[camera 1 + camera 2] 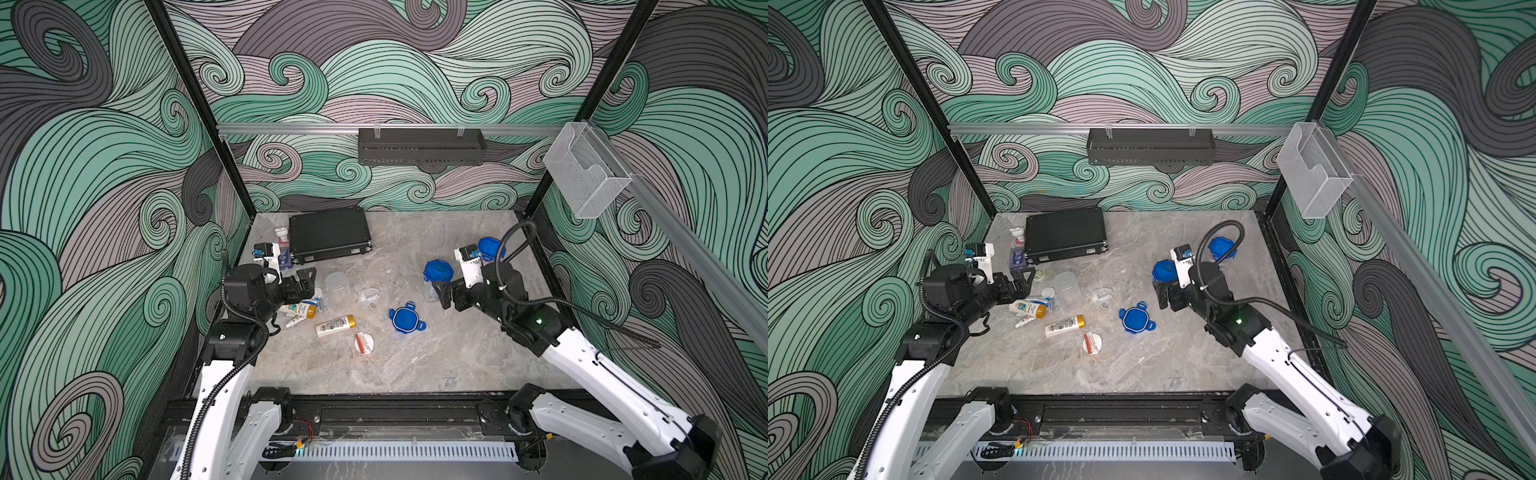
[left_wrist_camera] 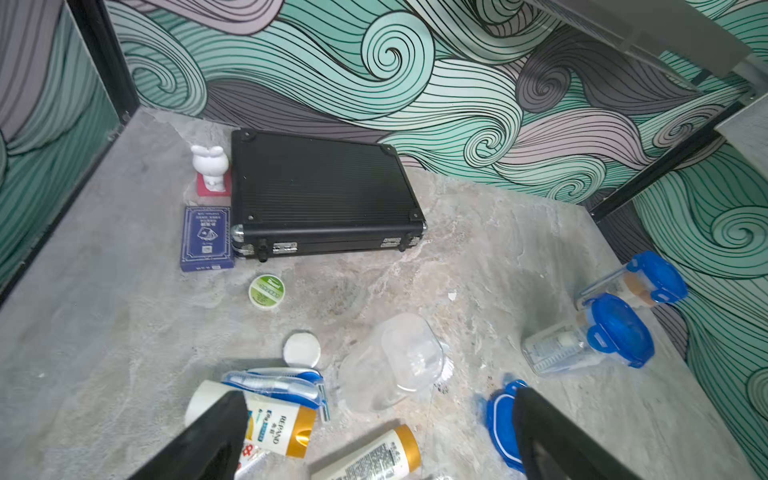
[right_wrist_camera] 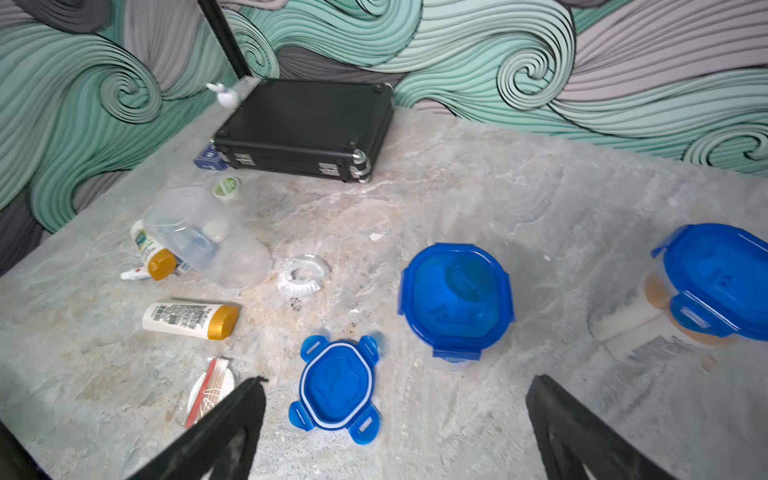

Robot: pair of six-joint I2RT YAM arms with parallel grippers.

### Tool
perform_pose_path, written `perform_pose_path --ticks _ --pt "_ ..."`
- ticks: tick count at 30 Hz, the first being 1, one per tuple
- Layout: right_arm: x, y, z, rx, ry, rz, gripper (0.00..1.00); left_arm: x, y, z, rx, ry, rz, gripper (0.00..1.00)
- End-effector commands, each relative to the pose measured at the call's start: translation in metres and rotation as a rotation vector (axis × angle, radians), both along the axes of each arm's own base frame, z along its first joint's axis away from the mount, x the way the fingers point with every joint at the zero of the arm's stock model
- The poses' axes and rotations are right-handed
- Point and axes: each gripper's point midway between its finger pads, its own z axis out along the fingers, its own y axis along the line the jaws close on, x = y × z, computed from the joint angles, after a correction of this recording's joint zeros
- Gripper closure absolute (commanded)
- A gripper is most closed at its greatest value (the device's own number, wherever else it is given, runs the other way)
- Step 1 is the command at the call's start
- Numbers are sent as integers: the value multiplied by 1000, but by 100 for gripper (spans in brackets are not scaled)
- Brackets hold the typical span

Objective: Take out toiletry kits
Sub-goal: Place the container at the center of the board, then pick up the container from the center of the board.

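Loose toiletry kit items lie at the left-middle of the table: two white bottles with gold caps [image 1: 336,325] [image 2: 278,428], a blue razor pack [image 2: 274,382], a mini toothpaste tube [image 3: 135,274], round white packets [image 2: 301,349] [image 1: 364,343]. An empty clear container [image 1: 337,286] stands beside them, with its blue lid [image 1: 406,319] off on the table. Two clear containers with blue lids stand shut on the right [image 1: 437,274] [image 1: 490,248]. My left gripper [image 1: 307,280] [image 2: 378,392] hangs open over the loose items and holds nothing. My right gripper [image 1: 444,295] [image 3: 398,379] is open and holds nothing, next to the nearer shut container.
A black ribbed case [image 1: 328,232] lies at the back left, with a blue card box [image 2: 206,238] and a white rabbit figure [image 2: 210,168] beside it. A green round packet [image 2: 266,291] and a white ruffled piece [image 3: 301,276] lie mid-table. A black shelf [image 1: 419,145] hangs on the back wall.
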Motion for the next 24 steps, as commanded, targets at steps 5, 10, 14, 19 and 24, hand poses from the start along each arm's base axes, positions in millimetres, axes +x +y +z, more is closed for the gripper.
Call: perform_pose_path --ticks 5,10,14,19,24 --pt "21 -6 -21 -99 321 29 1 -13 -29 -28 -116 92 -147 2" --pt "30 6 -50 -291 463 221 1 -18 -32 -33 -124 83 -162 3" --pt "34 11 -64 -420 427 427 1 -23 -37 -31 -144 74 -188 5" --pt "69 -3 -60 -510 423 427 1 -27 -34 -30 -127 56 -168 5" --pt "75 -15 -76 -639 503 479 1 -26 -37 -31 -135 67 -183 5"
